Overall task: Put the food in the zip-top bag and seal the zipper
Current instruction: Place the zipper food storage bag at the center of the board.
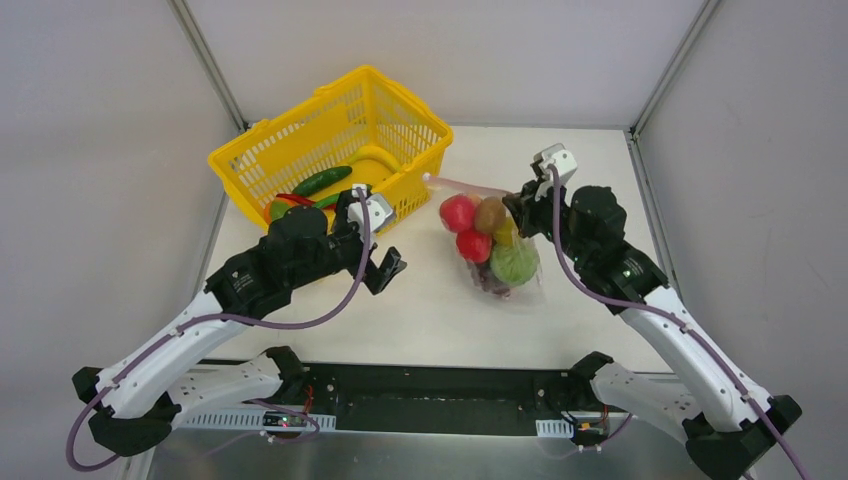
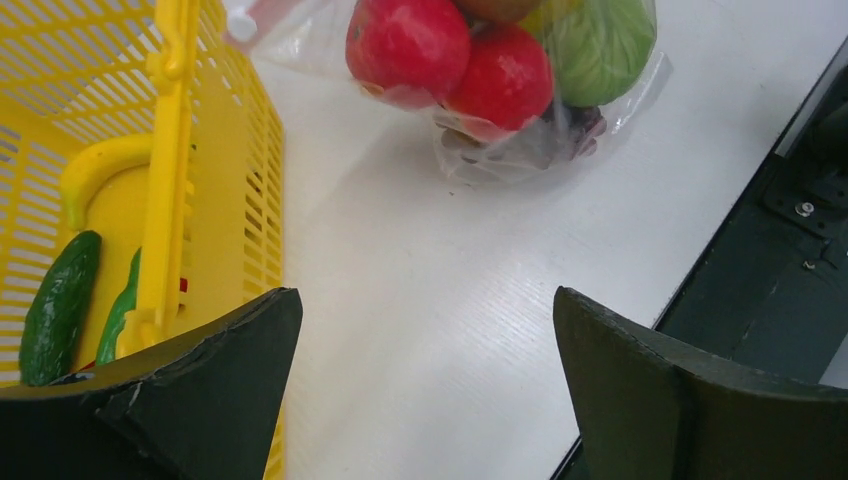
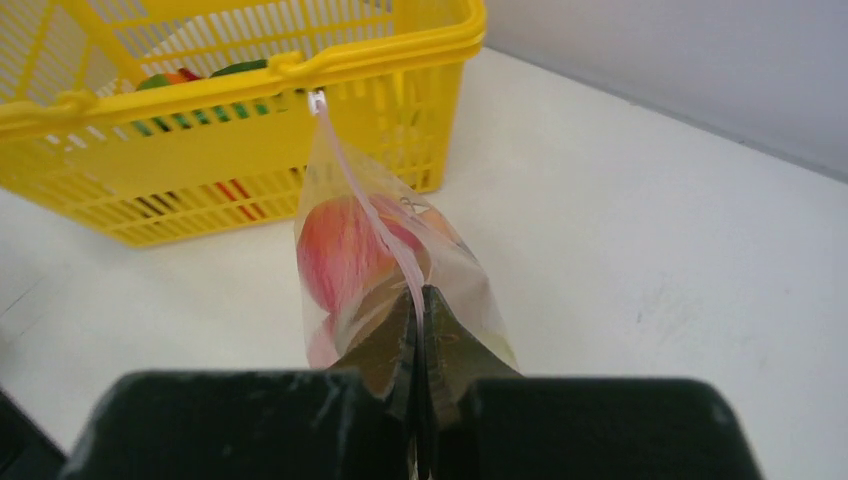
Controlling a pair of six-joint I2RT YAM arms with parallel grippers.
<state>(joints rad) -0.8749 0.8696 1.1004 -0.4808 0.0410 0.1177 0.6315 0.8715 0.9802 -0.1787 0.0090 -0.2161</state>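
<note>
The yellow basket (image 1: 415,170) stands at the far left of the table, and one end of the zipper (image 1: 465,186) reaches almost to its wall. A cucumber (image 1: 322,181) lies in the basket, with a red piece half hidden behind the left arm. Beside it, the zip-top bag (image 1: 533,290) holds tomatoes (image 1: 458,212), a kiwi (image 1: 490,214), a cabbage (image 1: 514,264) and dark grapes that are hard to make out. The right gripper (image 3: 420,300) is clamped on the zipper. The left gripper (image 2: 425,300) hangs with its fingers spread, holding nothing.

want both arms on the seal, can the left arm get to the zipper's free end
Probably yes: the left end effector is open and empty, only bare table lies toward the zipper.
</note>
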